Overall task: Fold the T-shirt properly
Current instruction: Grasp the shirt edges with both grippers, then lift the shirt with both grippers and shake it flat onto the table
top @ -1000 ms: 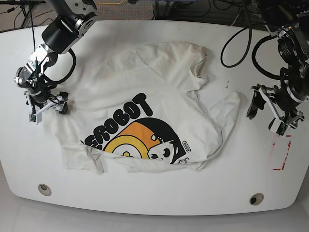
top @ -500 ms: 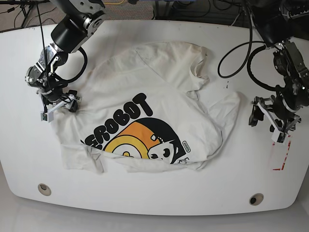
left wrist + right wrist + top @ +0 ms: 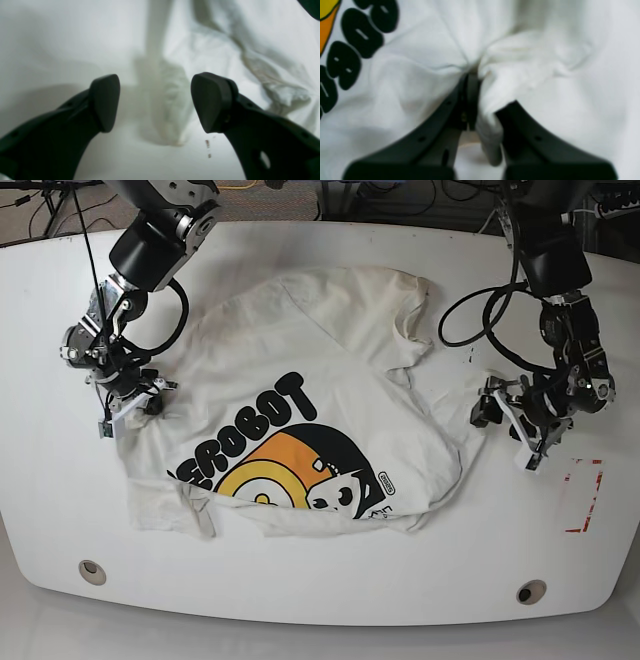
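- Across the middle of the white, rounded tabletop [image 3: 300,580] lies the large cream cotton T-shirt [image 3: 330,380], wrinkled and spread print-up, with bold black lettering and an orange-and-yellow round design toward the near edge.
- At the shirt's edge on the base view's left, the right gripper [image 3: 135,402] has its black jaws pressed together on a bunched pinch of the cream fabric; in the right wrist view the cloth [image 3: 520,62] puckers into folds that run to the closed tips, with the black letters off to the side.
- On the base view's right, the left gripper [image 3: 505,420] sits at the shirt's sleeve end, low over the tabletop.
- Its two black pads [image 3: 212,100] stand wide apart, and a rumpled ridge of the sleeve [image 3: 170,105] lies between them; whether either pad touches the cloth cannot be told.
- More creased fabric stretches away beyond that pad.
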### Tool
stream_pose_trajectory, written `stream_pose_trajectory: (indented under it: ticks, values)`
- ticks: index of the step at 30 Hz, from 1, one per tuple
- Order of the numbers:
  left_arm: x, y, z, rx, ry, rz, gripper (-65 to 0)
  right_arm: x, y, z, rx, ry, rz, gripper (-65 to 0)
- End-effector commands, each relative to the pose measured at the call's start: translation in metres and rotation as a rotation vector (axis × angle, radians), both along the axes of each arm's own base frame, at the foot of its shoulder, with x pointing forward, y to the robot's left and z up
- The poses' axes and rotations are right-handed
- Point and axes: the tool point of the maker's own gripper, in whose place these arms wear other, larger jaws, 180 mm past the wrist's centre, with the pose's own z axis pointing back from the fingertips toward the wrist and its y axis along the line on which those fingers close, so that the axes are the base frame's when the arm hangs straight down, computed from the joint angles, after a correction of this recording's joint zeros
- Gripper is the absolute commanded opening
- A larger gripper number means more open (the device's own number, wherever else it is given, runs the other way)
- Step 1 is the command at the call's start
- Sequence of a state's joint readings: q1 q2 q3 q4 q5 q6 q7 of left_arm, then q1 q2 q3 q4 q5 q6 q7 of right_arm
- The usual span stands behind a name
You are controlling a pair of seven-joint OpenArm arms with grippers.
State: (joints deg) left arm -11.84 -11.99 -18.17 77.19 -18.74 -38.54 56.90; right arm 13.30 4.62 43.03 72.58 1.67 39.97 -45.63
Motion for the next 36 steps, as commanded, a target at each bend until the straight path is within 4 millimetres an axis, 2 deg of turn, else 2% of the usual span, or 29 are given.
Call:
stream_pose_trajectory:
  ticks: [1, 6, 10, 15, 19, 26, 29, 31, 33, 36]
  values:
    - [0.008, -0.004, 0.011, -0.016, -0.046, -0.004, -19.2, 0.011, -0.012, 0.017, -0.025, -0.054, -0.012, -63.7]
    - [0.005, -0.015, 0.005, -0.035, -0.035, -0.009, -19.2, 0.011, -0.012, 0.017, -0.025, -0.054, -0.012, -63.7]
    - [-0.005, -0.016, -0.010, -0.041, 0.008, -0.011, -19.2, 0.011, -0.012, 0.017, -0.025, -0.054, -0.012, -63.7]
    - [-0.013, -0.033, -0.029, -0.052, 0.070, -0.058, -21.5, 0.011, -0.012, 0.017, -0.025, -0.054, -0.012, -63.7]
    - [-0.015, -0.041, -0.038, -0.068, 0.081, -0.078, -31.0, 0.011, -0.012, 0.018, -0.026, -0.055, -0.012, -63.7]
    - [-0.021, -0.043, -0.053, -0.089, 0.125, -0.070, -49.0, 0.011, -0.013, 0.018, -0.028, -0.053, -0.012, -63.7]
    - [-0.021, -0.039, -0.052, -0.085, 0.124, -0.061, -58.5, 0.011, -0.016, 0.022, -0.041, -0.060, -0.013, -63.9]
    - [-0.021, -0.030, -0.051, -0.067, 0.124, -0.057, -63.7, 0.012, -0.017, 0.026, -0.052, -0.068, -0.014, -63.9]
    - [-0.021, -0.022, -0.049, -0.050, 0.122, -0.053, -65.0, 0.011, -0.020, 0.030, -0.070, -0.065, -0.013, -64.0]
    - [-0.013, -0.011, -0.031, -0.005, 0.067, -0.059, -65.0, 0.005, -0.022, 0.032, -0.088, -0.038, -0.007, -64.0]
